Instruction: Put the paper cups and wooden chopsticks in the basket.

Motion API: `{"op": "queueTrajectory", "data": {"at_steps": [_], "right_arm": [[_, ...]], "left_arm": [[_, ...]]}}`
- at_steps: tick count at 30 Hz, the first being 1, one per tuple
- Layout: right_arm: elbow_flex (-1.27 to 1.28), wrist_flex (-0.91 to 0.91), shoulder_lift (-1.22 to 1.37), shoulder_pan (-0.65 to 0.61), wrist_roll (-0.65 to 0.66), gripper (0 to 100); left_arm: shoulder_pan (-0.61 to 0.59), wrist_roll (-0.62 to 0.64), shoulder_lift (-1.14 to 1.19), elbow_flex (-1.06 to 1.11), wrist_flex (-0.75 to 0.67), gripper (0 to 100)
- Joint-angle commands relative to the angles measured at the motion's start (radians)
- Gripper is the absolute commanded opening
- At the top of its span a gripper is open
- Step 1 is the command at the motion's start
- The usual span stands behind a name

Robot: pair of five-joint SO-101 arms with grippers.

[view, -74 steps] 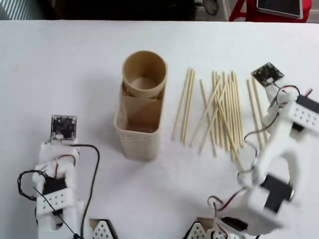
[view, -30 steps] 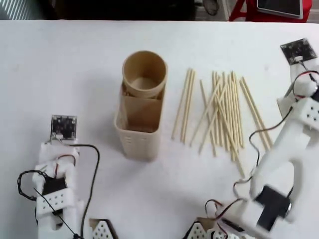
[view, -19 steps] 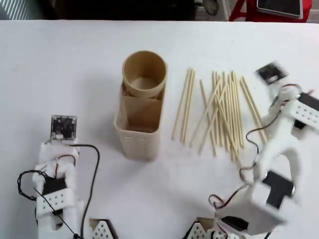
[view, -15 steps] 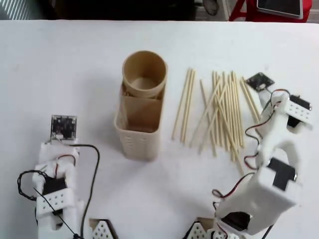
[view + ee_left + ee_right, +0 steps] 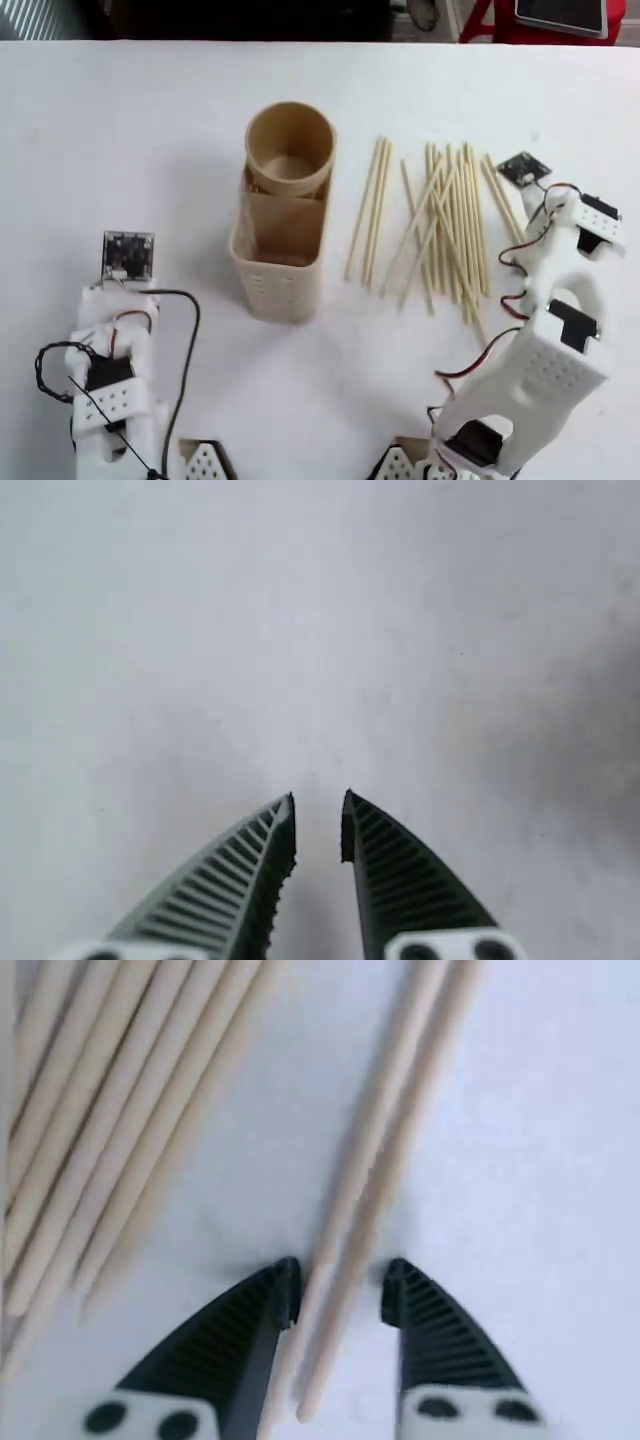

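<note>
- Right, the basket [image 5: 275,272] stands on the white surface [image 5: 150,130], left of the middle, with its long side running away from the arms.
- A paper cup [image 5: 290,148] sits upright in the far end of that basket, its round rim well above the basket wall.
- Over to the right, the chopsticks [image 5: 440,225] lie loose on the surface in a rough fan, most of them pointing away from the arms and a few crossing the others at a slant.
- One pair [image 5: 368,212] lies a little apart from the fan, on the basket's side, touching neither the basket nor the heap.
- Now the right arm [image 5: 560,300] is bent over the fan's right edge, its wrist above the outermost sticks.
- Look at the right claw [image 5: 340,1290]: it is released, jaws spread, down close to the surface.
- Two chopsticks [image 5: 370,1160] run side by side straight through that gap, one jaw on either side of them, not clamped.
- Just beside them, the main bundle [image 5: 120,1110] lies packed stick against stick, outside the jaws.
- On the other side, the left arm [image 5: 110,340] sits folded near the front edge, well apart from the basket.
- Its left claw [image 5: 318,830] hangs over bare surface, jaws parted by a narrow gap, gripping nothing.
</note>
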Motion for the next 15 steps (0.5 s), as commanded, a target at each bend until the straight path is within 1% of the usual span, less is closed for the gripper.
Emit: {"op": "queueTrajectory", "data": {"at_steps": [1, 3, 5, 7, 15], "right_arm": [[0.002, -0.025, 0.051, 0.001, -0.009, 3.5], [0.0, -0.025, 0.056, 0.004, -0.011, 1.2], [0.0, -0.022, 0.047, 0.004, -0.018, 1.7], [-0.002, -0.007, 0.015, 0.005, -0.066, 1.5], [0.005, 0.114, -0.291, 0.004, -0.183, 1.5]], "left_arm": [[-0.008, -0.012, -0.016, -0.002, 0.002, 10], [-0.008, -0.012, -0.016, -0.002, 0.002, 10], [-0.008, -0.012, -0.016, -0.002, 0.002, 10], [-0.008, -0.012, -0.016, -0.002, 0.002, 10], [-0.008, -0.012, -0.016, -0.002, 0.002, 10]]}}
